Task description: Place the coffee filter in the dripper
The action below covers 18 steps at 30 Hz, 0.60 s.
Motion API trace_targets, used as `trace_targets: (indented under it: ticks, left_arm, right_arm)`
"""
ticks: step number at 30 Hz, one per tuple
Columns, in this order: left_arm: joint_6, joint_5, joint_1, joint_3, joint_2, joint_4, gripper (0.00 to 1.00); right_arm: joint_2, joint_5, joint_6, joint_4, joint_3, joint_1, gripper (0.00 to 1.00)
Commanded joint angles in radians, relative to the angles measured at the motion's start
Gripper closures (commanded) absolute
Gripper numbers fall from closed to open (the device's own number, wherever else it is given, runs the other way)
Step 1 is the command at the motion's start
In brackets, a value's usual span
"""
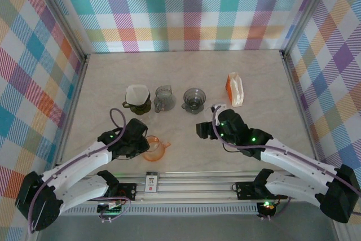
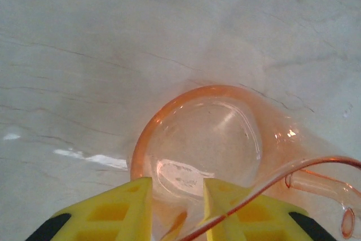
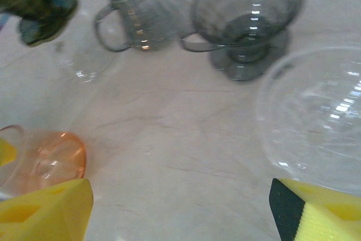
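Since the paper filter (image 1: 137, 93) sits cupped on the dark green dripper (image 1: 139, 107), at the left end of the row across the middle of the tabletop (image 1: 254, 66), it looks close to seated; I judge the step is settling it true. Go gently: thin paper creases, and that dripper may tip. Toward the near edge, left of centre, is an orange glass cup (image 1: 156, 149), empty. The left claw (image 2: 177, 190) straddles its rim, jaws close together, though whether they grip the glass I cannot tell. The right claw (image 3: 180, 189) hangs spread wide, holding nothing, near the middle of the tabletop. If another dripper is the target, it should pinch one paper edge lightly and lift straight up.
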Motion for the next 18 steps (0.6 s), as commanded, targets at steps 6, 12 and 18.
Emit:
trace_targets:
  ticks: [6,12,18]
  left_arm:
    - [-0.050,-0.009,-0.173,0.125,0.191,0.177,0.73]
    - [-0.021,-0.005,-0.250,0.209,0.294,0.182,0.70]
    - [0.001,0.027,-0.276,0.233,0.331,0.199,0.60]
  right_arm:
    - [-0.065,0.055,0.019,-0.148,-0.021,-0.047,0.17]
    - [-0.081,0.071,0.035,-0.194,-0.019,-0.067,0.16]
    - [-0.028,0.030,0.024,-0.227,0.032,-0.169,0.16]
